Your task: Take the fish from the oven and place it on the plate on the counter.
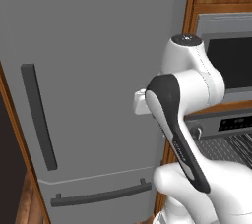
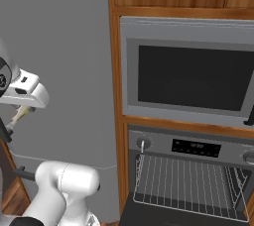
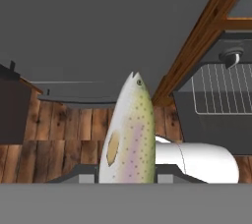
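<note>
While clamped between the end effector [image 3: 127, 179] fingers, fish [image 3: 129, 134] held out of oven [image 2: 191, 180], before fridge [image 1: 93, 70]; likely light, slick, slender; best gripped mid-body, firmly

One fish [image 3: 129, 134], one open oven [image 2: 191, 180], one microwave [image 2: 191, 74], one fridge [image 1: 93, 85] — two fridge handles [image 1: 38, 117].

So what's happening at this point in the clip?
The robot arm holds the fish in its gripper, out of the oven and in front of the grey fridge. The oven stands open with its wire rack bare. The fish hangs head-out over the wooden floor; it still has to reach the plate.
</note>
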Controlling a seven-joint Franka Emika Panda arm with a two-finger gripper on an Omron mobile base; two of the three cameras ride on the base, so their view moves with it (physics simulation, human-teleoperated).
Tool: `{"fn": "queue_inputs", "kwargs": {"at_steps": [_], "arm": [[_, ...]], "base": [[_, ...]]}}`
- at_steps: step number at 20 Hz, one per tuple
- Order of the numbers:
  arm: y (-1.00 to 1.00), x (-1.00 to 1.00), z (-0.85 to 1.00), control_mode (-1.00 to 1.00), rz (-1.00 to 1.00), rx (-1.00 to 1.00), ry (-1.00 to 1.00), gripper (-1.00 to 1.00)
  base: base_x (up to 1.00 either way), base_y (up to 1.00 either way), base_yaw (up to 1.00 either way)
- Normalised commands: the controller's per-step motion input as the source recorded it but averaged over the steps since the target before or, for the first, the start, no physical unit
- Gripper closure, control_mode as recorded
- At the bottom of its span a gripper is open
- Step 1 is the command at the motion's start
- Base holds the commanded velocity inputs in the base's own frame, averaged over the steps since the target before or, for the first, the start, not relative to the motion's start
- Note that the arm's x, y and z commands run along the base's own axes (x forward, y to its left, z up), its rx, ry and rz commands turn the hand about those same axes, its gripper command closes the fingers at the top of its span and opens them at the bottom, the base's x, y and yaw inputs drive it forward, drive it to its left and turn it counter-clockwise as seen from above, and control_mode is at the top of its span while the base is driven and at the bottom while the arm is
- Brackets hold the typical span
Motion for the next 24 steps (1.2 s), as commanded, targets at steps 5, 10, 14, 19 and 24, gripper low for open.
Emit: {"fn": "queue_inputs", "kwargs": {"at_steps": [5, 10, 14, 19, 24], "arm": [[0.0, 0.0, 0.0, -1.0, 0.0, 0.0, 0.0, 1.0], [0.0, 0.0, 0.0, -1.0, 0.0, 0.0, 0.0, 1.0], [0.0, 0.0, 0.0, -1.0, 0.0, 0.0, 0.0, 1.0], [0.0, -0.14, 0.0, 1.0, 0.0, 0.0, 0.0, 1.0], [0.0, 0.0, 0.0, 1.0, 0.0, 0.0, 0.0, 1.0]], "base": [[0.0, 0.0, 0.0], [0.0, 0.0, 0.0], [0.0, 0.0, 0.0], [-0.18, -0.01, 0.0], [-0.77, -0.18, 0.0]]}}
